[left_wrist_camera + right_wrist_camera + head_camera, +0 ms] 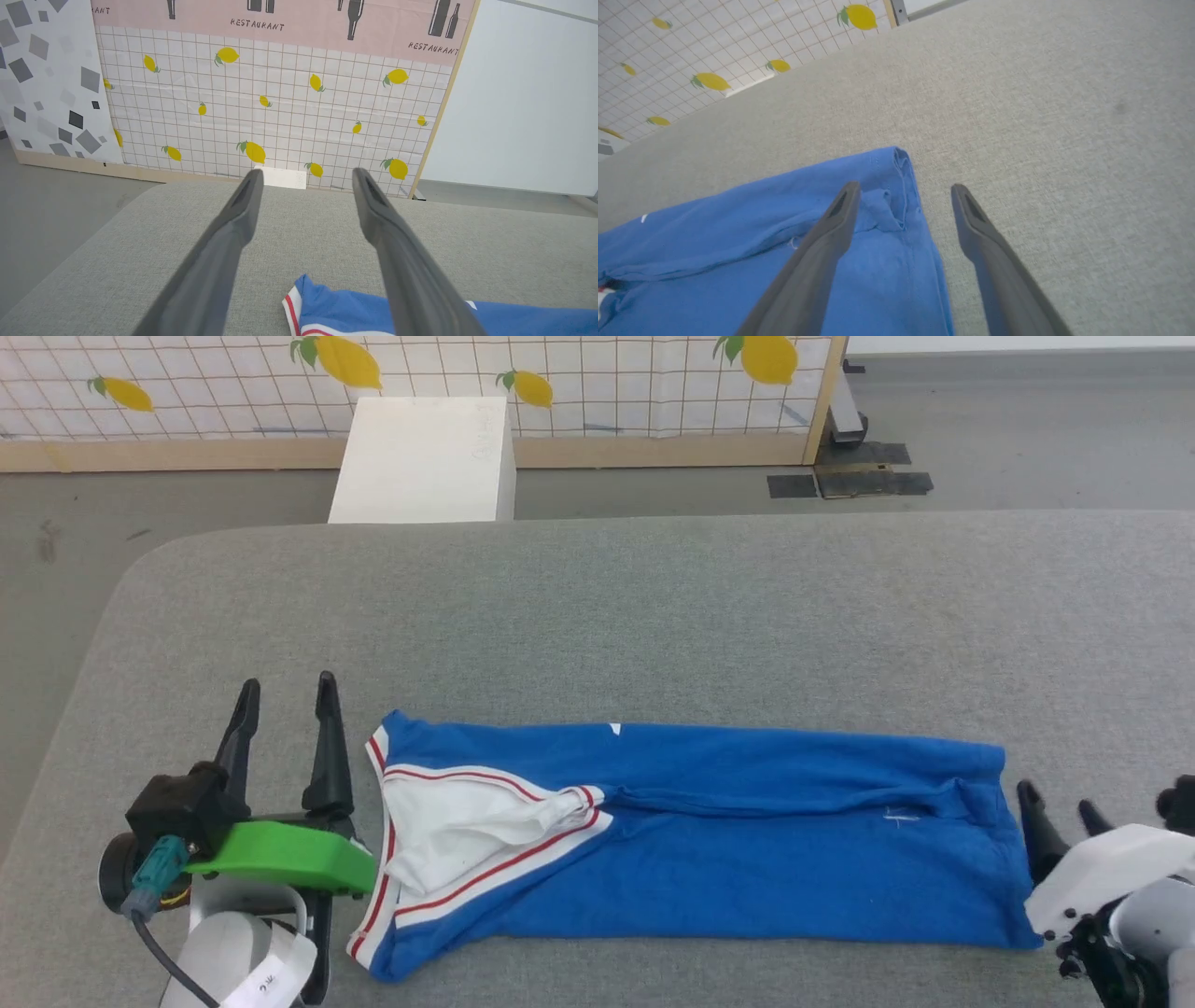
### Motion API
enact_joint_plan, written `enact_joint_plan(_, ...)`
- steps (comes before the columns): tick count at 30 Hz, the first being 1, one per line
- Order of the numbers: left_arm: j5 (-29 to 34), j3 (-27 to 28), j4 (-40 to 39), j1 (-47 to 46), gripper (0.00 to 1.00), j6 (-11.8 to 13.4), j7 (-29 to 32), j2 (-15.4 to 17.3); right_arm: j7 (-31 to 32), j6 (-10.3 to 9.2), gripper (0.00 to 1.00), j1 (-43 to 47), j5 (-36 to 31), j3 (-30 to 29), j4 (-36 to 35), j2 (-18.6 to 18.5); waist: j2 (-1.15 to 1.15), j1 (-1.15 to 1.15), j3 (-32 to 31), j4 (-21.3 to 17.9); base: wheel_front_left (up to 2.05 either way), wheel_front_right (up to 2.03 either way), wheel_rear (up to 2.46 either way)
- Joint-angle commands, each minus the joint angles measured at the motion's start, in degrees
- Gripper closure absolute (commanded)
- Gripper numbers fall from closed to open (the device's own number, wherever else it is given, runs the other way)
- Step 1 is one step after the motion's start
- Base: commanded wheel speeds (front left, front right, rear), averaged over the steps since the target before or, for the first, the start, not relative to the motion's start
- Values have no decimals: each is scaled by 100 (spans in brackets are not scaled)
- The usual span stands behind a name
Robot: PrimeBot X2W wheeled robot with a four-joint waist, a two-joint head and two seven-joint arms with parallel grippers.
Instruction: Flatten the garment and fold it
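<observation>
The garment lies on the table, between left pincer and right pincer.

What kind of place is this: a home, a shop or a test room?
Probably a staged test room: a wood-framed backdrop panel printed with lemons, a pink RESTAURANT strip above it, and a grey padded table with a blue T-shirt.

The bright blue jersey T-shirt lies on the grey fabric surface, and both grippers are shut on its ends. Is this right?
No: the left gripper and right gripper stand open at the ends of the blue T-shirt, as both wrist views show.
</observation>
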Motion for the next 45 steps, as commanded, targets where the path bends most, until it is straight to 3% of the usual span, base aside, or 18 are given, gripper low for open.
enact_joint_plan(1, 154, 83, 30, 15, 0, -100, -20, -83, 146, -8, 0, -204, -8, -38, 175, 14, 34, 0, -5, -18, 0, 0, 0)
enact_joint_plan(8, 482, 352, 141, 98, 0, -366, -20, -344, 895, -8, 0, -806, -403, -167, 973, 15, 34, 0, 19, -17, 0, 0, 0)
enact_joint_plan(20, 742, 470, 219, -66, 0, -559, -20, -521, 1911, -8, 0, -1768, -1258, -431, 2090, 16, 34, 0, 348, 107, 0, 0, 0)
enact_joint_plan(26, 798, 492, 250, -181, 0, -595, -20, -551, 2739, -8, 0, -1964, -1140, -263, 2499, 16, 34, 0, 458, 164, 0, 0, 0)
enact_joint_plan(27, 801, 496, 259, -191, 0, -598, -20, -554, 2897, -8, 53, -1964, -1056, -218, 2541, 16, 34, 0, 460, 167, 0, 0, 0)
enact_joint_plan(29, 808, 513, 279, -203, 0, -605, -20, -559, 3167, -8, 94, -1930, -938, -102, 2536, 16, 34, 0, 458, 165, 0, 0, 0)
enact_joint_plan(30, 812, 522, 287, -206, 0, -608, -20, -562, 3270, -8, 100, -1896, -905, -55, 2488, 16, 34, 0, 453, 162, 0, 0, 0)
enact_joint_plan(33, 821, 546, 296, -197, 0, -614, -20, -567, 3351, -8, 100, -1783, -902, 25, 2228, 16, 34, 0, 428, 143, 0, 0, 0)
enact_joint_plan(37, 809, 621, 285, -171, 0, -620, -20, -575, 2945, -8, 100, -1602, -1147, -18, 1641, 14, 34, 0, 389, 103, 0, 0, 0)
enact_joint_plan(45, 837, 663, 231, -157, 0, -626, -20, -583, 1948, -8, 100, -1391, -2285, -626, 866, -382, 34, 0, 412, 71, 0, 0, 0)
